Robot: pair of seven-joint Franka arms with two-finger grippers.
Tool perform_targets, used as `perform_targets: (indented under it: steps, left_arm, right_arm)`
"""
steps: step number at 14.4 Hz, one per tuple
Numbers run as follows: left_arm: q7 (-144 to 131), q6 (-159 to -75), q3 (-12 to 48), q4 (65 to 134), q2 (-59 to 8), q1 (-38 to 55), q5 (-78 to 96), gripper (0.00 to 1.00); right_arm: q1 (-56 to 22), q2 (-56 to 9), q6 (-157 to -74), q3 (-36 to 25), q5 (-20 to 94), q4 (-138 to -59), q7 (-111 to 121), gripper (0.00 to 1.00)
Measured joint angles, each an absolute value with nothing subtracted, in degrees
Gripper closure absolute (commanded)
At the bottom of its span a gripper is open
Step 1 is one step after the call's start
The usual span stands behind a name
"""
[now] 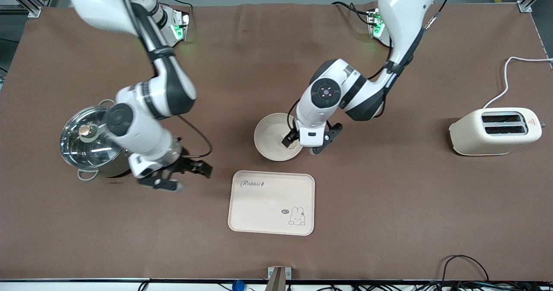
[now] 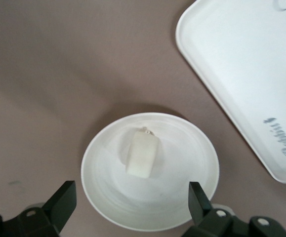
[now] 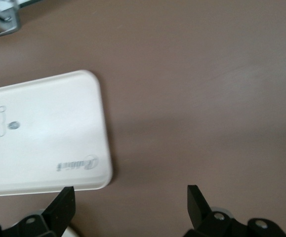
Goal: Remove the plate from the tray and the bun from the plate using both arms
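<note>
The round cream plate (image 1: 267, 132) lies on the brown cloth, just farther from the front camera than the rabbit tray. The bun (image 2: 143, 153), a small pale lump, rests near the plate's (image 2: 103, 182) middle. My left gripper (image 1: 302, 145) hangs open well above the plate's edge toward the left arm's end. In the left wrist view the left gripper (image 2: 130, 198) has nothing between its fingers, and the bun sits just ahead of them. My right gripper (image 1: 190, 177) is open and empty over bare cloth between the pot and the tray, as the right wrist view (image 3: 131, 202) confirms.
A steel pot (image 1: 91, 142) with a glass lid stands toward the right arm's end, right beside the right arm's wrist. The rectangular cream tray (image 1: 259, 204) with a rabbit drawing lies nearer the front camera. A cream toaster (image 1: 496, 132) with its cord stands toward the left arm's end.
</note>
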State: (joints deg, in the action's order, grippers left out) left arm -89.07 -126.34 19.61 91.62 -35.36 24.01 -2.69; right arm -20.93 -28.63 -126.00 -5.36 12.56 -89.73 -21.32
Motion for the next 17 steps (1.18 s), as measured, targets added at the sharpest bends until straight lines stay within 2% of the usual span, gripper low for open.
perform_targets:
  steps: [1, 5, 8, 13, 14, 17]
  left_arm:
    - [-91.3, -126.5, 19.6, 91.6, -36.5, 24.8, -3.7, 0.09]
    - [-98.4, -129.4, 19.6, 91.6, -40.7, 27.3, -9.2, 0.13]
    - [-101.5, -133.4, 19.6, 91.6, -43.4, 27.9, -12.3, 0.36]
    - [-101.6, -134.9, 19.6, 91.5, -45.0, 28.1, -13.2, 0.69]
    - [-101.6, -135.1, 19.5, 91.5, -45.0, 28.1, -13.2, 0.72]
    - [-101.6, -135.1, 19.3, 90.7, -45.0, 28.0, -13.2, 0.74]
  right_arm:
    - [-18.8, -28.3, -123.5, -5.5, 12.3, -88.7, -19.0, 0.0]
    - [-11.0, -20.7, -109.5, -6.0, 7.3, -87.3, -13.6, 0.0]
    - [-7.5, -12.0, -101.8, -6.0, 3.6, -87.4, -13.4, 0.0]
    - [-4.1, -2.2, -96.1, -6.0, 0.9, -87.5, -12.4, 0.0]
    - [-3.9, -1.4, -95.2, -6.0, 0.6, -87.6, -12.1, 0.0]
    - [-3.9, -0.9, -94.7, -5.7, -0.5, -87.7, -11.8, 0.0]
